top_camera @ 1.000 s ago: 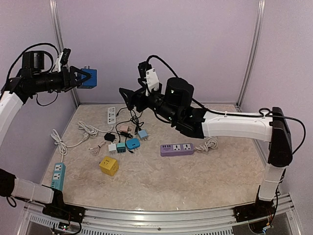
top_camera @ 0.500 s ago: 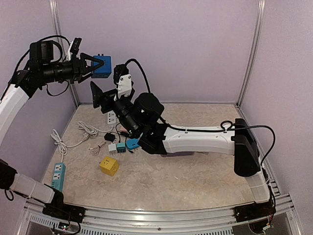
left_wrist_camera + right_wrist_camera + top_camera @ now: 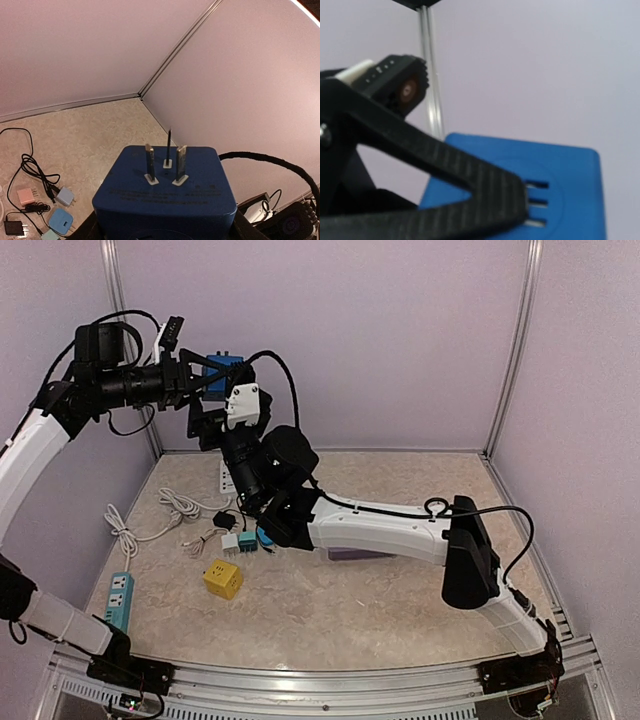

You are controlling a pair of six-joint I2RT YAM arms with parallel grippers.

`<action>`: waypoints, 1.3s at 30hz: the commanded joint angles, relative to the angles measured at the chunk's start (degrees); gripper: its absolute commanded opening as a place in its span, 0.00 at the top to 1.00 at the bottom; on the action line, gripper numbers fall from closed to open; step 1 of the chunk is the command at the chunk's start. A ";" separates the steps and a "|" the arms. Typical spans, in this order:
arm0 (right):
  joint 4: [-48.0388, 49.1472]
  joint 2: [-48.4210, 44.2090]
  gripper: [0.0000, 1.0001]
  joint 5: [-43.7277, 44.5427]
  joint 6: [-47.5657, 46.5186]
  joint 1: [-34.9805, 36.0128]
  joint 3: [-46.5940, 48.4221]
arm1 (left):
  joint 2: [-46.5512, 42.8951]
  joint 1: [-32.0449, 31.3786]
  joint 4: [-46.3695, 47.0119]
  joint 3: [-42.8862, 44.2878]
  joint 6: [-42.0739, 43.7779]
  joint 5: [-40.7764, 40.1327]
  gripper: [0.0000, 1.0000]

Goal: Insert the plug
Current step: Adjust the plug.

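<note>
High at back-left, top cam: L gripper (image 3: pixel 200 380) clamped on blue plug (image 3: pixel 225 370); R gripper (image 3: pixel 208 423) just below, jaws wide, empty. L wrist: prongs (image 3: pixel 165 161) point up. R wrist: slots (image 3: pixel 537 202) on plug face. Prob. rigid, light, slick plastic; grip flat sides, not prongs

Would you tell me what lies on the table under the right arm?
Only a sliver of the purple power strip shows below the right arm; its sockets and cord are covered. A blue plug peeks out at the arm's left edge, half hidden.
</note>
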 commanded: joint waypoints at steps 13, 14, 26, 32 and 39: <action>7.07 -2.24 1.00 6.41 -9.24 -0.57 -3.23 | 0.02 -1.24 -2.20 -0.45 5.13 -0.27 0.71; 7.54 -3.09 1.00 6.10 -9.69 -0.52 -4.59 | -0.09 -1.14 -2.63 -0.24 6.04 -0.32 0.52; -24.65 -34.01 1.00 -17.32 15.36 -8.69 -36.58 | -2.77 1.88 -24.11 20.84 44.80 -9.88 0.01; -64.91 -40.04 1.00 -65.05 28.58 -21.44 -29.52 | -7.95 -3.36 -36.34 19.14 67.35 -21.16 0.01; -95.73 -41.20 1.00 -82.70 13.64 -23.75 -23.43 | -11.34 -6.04 -41.16 10.60 76.13 -22.29 0.01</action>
